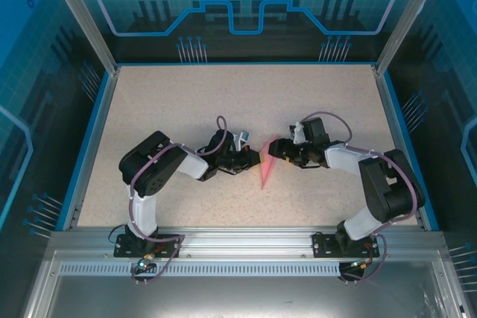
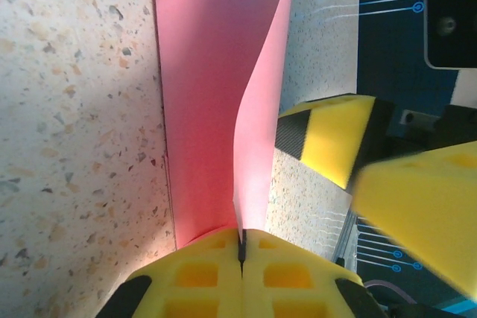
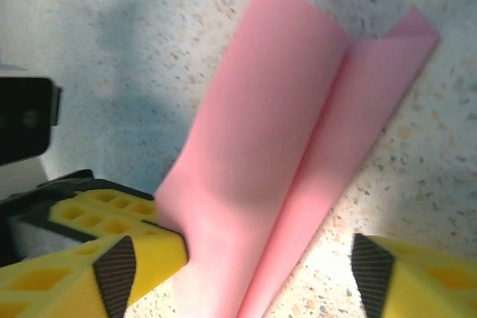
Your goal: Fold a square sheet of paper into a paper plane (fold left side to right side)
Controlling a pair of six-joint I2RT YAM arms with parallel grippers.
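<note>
left gripper point(image 2: 241, 249) pinching paper plane point(image 2: 205, 109), speckled tabletop point(image 2: 74, 124)

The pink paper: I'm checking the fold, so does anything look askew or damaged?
No tear shows. One flap of the paper stands curled up off the table rather than lying flat, its near edge pinched in the shut left gripper.
</note>
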